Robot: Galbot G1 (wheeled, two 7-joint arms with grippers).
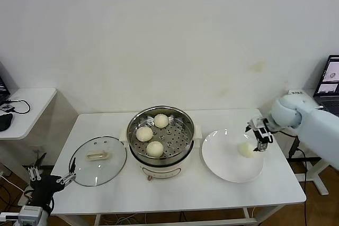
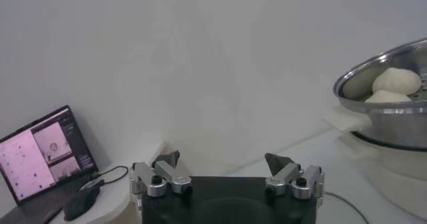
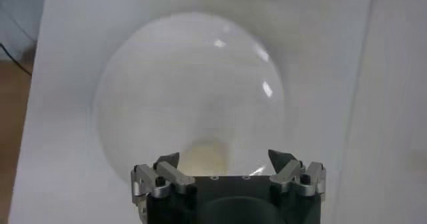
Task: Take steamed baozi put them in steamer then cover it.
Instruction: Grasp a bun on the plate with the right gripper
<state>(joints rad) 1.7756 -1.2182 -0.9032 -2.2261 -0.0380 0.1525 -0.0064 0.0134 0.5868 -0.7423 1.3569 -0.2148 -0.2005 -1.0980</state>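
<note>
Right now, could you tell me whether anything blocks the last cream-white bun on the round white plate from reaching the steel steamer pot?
Nothing visible does. The open right gripper hovers over the bun; the steamer is uncovered, its glass lid lying on its left side.

Right arm reached in from the right side, wrist bent down, right gripper pointing downward with fingers spread wide, nothing between them. Left arm parked low at the near left, left gripper also wide open, empty.
</note>
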